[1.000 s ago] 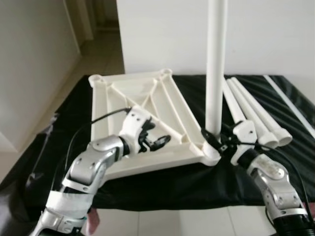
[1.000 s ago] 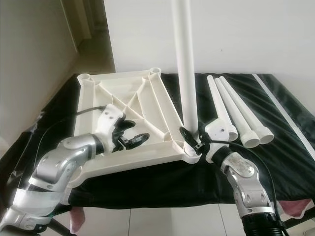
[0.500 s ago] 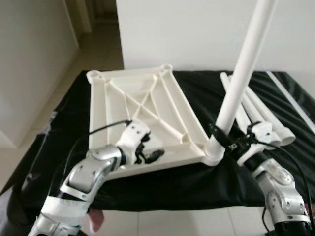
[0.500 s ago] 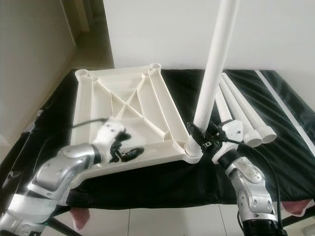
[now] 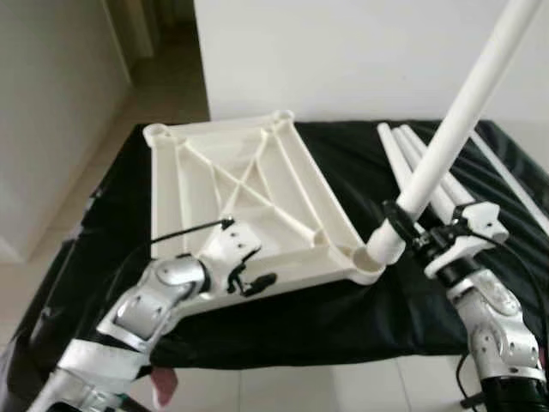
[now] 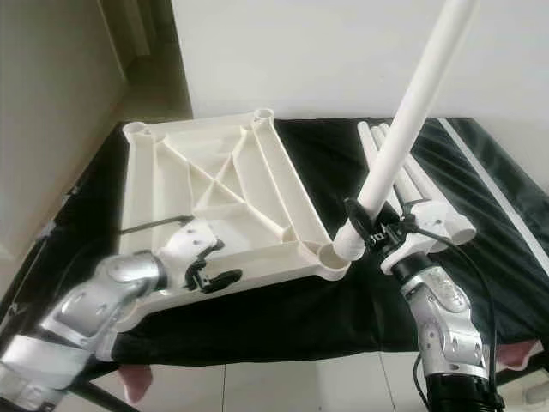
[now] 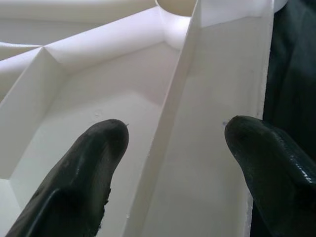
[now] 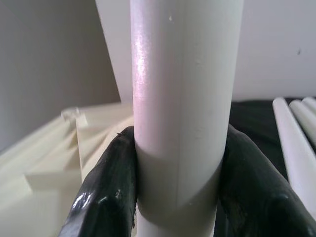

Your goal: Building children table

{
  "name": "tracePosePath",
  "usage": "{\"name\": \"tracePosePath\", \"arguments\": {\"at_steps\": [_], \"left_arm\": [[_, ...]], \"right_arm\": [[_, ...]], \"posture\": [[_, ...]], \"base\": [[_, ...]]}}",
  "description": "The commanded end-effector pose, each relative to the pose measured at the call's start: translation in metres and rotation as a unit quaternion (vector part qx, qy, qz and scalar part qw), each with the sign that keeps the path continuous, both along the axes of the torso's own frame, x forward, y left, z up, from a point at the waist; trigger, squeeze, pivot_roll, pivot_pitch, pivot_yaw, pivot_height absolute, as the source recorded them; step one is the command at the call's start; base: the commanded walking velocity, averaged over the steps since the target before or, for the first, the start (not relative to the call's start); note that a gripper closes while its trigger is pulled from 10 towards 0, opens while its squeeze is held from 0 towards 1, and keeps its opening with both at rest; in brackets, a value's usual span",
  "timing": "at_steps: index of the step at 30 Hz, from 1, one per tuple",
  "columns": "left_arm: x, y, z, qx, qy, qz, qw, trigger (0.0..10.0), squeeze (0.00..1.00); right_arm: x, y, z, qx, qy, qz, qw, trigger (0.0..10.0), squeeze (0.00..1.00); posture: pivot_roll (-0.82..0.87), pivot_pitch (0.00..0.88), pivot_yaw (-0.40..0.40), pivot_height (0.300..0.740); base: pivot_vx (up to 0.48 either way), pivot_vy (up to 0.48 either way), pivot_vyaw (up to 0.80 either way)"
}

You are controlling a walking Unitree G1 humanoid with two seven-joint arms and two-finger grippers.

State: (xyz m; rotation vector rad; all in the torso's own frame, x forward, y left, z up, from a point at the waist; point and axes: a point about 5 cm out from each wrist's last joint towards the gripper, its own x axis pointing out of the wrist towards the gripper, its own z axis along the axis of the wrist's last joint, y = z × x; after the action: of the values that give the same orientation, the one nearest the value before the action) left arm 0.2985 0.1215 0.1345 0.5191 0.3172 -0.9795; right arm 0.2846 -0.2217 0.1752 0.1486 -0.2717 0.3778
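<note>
The desk [image 5: 283, 322] is covered by a black cloth that hangs over its near edge. Lying directly on it, left of centre, is a cream plastic rectangular tabletop [image 5: 202, 176], turned underside up, its diagonal ribs and round corner sockets exposed. Its near right corner sits close to the desk's near edge. On the right half lie several white plastic tubular legs [image 6: 416, 184], side by side and touching, running from far to near. At the far right edge a thin white strip [image 5: 506, 167] lies along the cloth. Pale tiled floor [image 5: 283, 390] shows below the near edge.
</note>
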Motion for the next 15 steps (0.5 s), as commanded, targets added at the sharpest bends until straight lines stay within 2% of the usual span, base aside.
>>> {"name": "tracePosePath", "arguments": {"at_steps": [1,9,11,12,15], "left_arm": [[-0.004,0.024,-0.031,0.067,0.052,0.038,0.996,10.0,0.0],[0.0,0.049,-0.04,0.124,0.048,0.039,0.99,10.0,0.0],[0.002,0.068,-0.045,0.155,0.051,0.052,0.985,10.0,0.0],[0.002,0.068,-0.045,0.155,0.051,0.052,0.985,10.0,0.0],[0.003,0.089,-0.046,0.189,0.052,0.055,0.979,10.0,0.0]], "right_arm": [[0.001,-0.001,0.007,0.019,-0.011,0.003,1.0,10.0,0.0],[0.003,0.005,0.012,0.022,-0.019,0.014,0.999,10.0,0.0],[0.003,0.008,0.01,0.008,-0.016,0.021,1.0,10.0,0.0],[0.003,0.008,0.01,0.008,-0.016,0.021,1.0,10.0,0.0],[0.002,0.013,0.005,-0.007,-0.005,0.038,0.999,10.0,0.0]], "posture": [[0.08,0.0,-0.004,0.74],[0.08,0.0,-0.005,0.74],[0.08,0.0,-0.004,0.74],[0.08,0.0,-0.004,0.74],[0.08,0.0,-0.006,0.74]], "base": [[0.0,0.0,0.0],[0.0,0.0,0.0],[0.0,0.0,0.0],[0.0,0.0,0.0],[0.0,0.0,0.0]]}}
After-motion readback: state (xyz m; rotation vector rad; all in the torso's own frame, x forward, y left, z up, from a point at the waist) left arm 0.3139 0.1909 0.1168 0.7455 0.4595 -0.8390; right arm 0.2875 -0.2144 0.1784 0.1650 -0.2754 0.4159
